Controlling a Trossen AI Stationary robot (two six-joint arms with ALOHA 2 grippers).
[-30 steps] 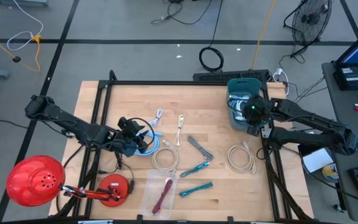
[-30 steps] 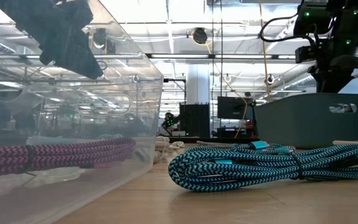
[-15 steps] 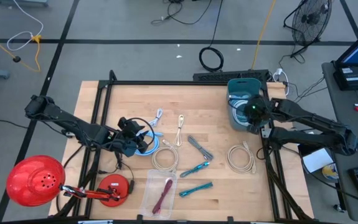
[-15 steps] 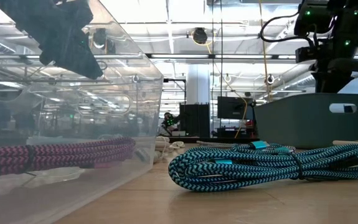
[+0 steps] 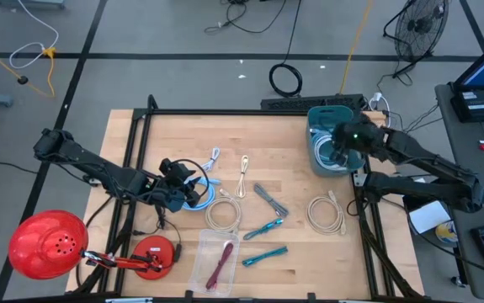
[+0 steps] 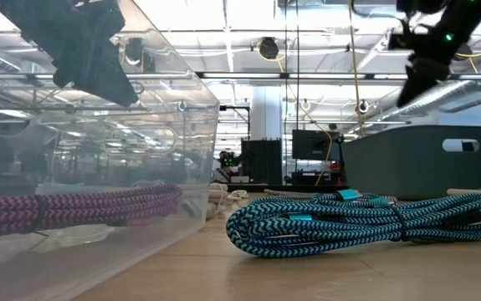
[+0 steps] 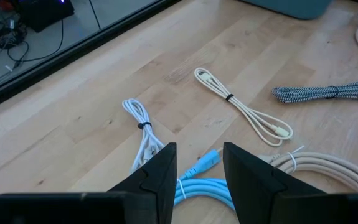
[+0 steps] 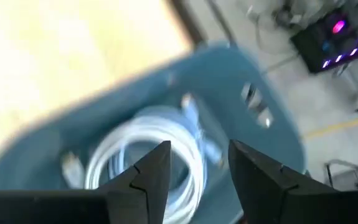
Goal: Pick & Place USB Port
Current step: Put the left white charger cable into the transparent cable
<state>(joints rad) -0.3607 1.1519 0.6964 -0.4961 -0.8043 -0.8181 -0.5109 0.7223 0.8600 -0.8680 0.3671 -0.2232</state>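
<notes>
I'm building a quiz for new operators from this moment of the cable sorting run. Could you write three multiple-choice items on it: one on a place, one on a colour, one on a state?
1. Where does the coiled white cable lie?
A. In the teal bin
B. In the clear box
C. On the red lamp

2. What colour is the cable inside the clear box?
A. White
B. Magenta and black
C. Yellow

3. How does the right gripper stand?
A. Shut on a cable
B. Out of view
C. Fingers apart, holding nothing, above the bin

Answers:
1 A: the high view and right wrist view show the white coil inside the bin.
2 B: the high and low views show a magenta braid behind the clear wall.
3 C: the right wrist view shows an empty gap between the fingers, with the bin beneath.
</notes>
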